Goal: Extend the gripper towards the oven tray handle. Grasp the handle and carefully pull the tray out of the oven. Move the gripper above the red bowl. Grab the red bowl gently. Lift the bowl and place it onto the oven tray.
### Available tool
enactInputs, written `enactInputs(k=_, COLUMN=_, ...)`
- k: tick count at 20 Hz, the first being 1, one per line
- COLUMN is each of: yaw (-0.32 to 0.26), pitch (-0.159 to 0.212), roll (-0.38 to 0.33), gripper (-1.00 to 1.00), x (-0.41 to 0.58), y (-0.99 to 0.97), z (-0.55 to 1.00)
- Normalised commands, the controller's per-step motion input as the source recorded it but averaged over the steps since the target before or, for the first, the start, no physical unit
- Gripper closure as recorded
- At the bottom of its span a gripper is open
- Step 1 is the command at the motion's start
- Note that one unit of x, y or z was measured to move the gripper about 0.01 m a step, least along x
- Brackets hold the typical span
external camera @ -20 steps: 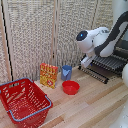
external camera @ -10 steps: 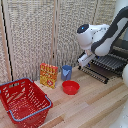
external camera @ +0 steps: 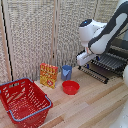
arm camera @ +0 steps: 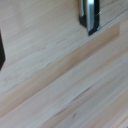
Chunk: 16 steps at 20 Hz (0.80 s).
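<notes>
the arm reaches in from the exterior view's right, and the tool [external camera: 82,59] hangs above the bench [external camera: 95,107], just beside the front edge of the tray [external camera: 107,64]. the tool's fingers are too small and blurred in the exterior view to read, and the wrist view shows only one dark, metal-edged finger [arm camera: 89,15] and a dark sliver at the frame border, but the tool is spread wide open; nothing is visible between the fingers. the tray, a dark wire rack of parallel bars, projects out of the oven [external camera: 119,59] toward the exterior view's left, and the oven tray handle [external camera: 94,74] runs as a thin dark bar along its front edge, below and just beside the tool. the red bowl [external camera: 70,87] rests upright on the bench, apart from the tray and nearer the camera than the tool. a blue cup [external camera: 66,72] stands just behind the bowl, and a yellow and red box [external camera: 48,75] stands upright beside the cup on the exterior view's left. a large red mesh basket [external camera: 22,101] with blue trim occupies the bench at the exterior view's lower left, well apart from the oven. a pale slatted screen [external camera: 40,35] closes the scene behind all items. the wrist view otherwise shows only light wood planks.
</notes>
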Motion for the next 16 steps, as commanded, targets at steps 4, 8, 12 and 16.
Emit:
enactInputs(k=4, yaw=-0.226, pitch=0.07, roll=0.219, gripper=-1.0, x=0.004, y=0.3, z=0.02)
enactInputs(k=8, yaw=-0.205, pitch=0.081, roll=0.199, gripper=-1.0, x=0.021, y=0.41, z=-0.06)
enactInputs(k=12, yaw=-0.197, pitch=0.008, roll=0.144, gripper=-1.0, x=0.078, y=0.48, z=-0.04)
enactInputs(k=16, yaw=-0.184, pitch=0.0, roll=0.105, gripper=-1.0, x=0.209, y=0.45, z=-0.02)
